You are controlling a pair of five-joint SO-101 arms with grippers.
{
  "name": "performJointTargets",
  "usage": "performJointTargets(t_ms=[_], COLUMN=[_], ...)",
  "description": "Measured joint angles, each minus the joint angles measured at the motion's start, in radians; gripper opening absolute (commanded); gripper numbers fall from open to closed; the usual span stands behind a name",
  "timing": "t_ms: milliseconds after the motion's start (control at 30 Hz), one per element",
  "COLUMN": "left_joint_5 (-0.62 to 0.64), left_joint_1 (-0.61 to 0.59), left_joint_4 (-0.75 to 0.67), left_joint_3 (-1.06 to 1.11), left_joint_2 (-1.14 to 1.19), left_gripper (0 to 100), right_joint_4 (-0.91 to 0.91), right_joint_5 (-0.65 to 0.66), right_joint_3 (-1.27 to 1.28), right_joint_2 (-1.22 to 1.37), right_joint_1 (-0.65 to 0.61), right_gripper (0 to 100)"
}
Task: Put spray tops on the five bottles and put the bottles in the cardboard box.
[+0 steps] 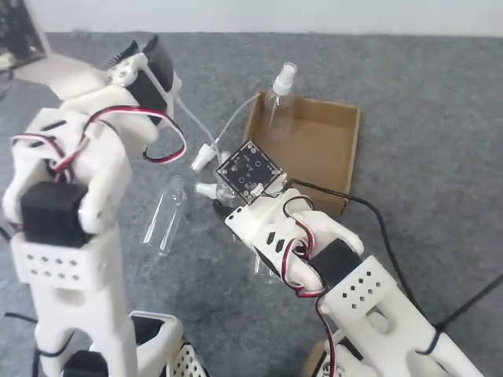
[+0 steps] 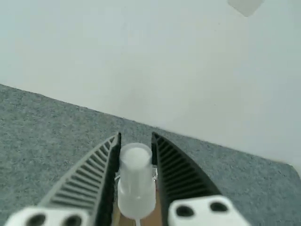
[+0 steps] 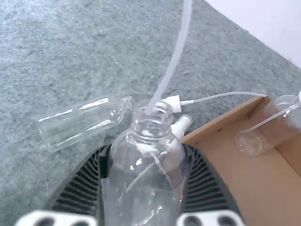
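Observation:
My left gripper (image 2: 136, 141) is raised off the table and shut on a white spray top (image 2: 136, 181). Its thin dip tube (image 3: 175, 52) hangs down into the neck of a clear bottle (image 3: 143, 165), which my right gripper (image 3: 146, 157) is shut on beside the cardboard box (image 3: 225, 155). In the high view the tube (image 1: 192, 122) slants from the left arm toward the right arm's wrist camera board (image 1: 250, 171). One capped bottle (image 1: 279, 98) lies in the box (image 1: 322, 149). An empty bottle (image 1: 165, 212) lies on the carpet.
Two loose spray tops (image 1: 206, 155) (image 1: 208, 188) lie on the grey carpet between the arms, one with its tube (image 3: 225, 96) running toward the box corner. A black cable (image 1: 377, 220) trails past the box. The carpet right of the box is open.

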Motion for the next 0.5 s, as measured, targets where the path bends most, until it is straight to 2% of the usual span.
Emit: performJointTargets(t_ms=[233,500], left_joint_5=[0.003,0.003], left_joint_1=[0.000,0.000], left_joint_4=[-0.078,-0.081], left_joint_3=[0.054,0.087], left_joint_2=[0.002,0.002], left_gripper=[1,1], right_joint_4=[0.000,0.000], right_joint_5=[0.000,0.000], right_joint_3=[0.000,0.000], right_joint_2=[-0.009,-0.011], right_joint_1=[0.000,0.000], right_gripper=[0.6,0.6])
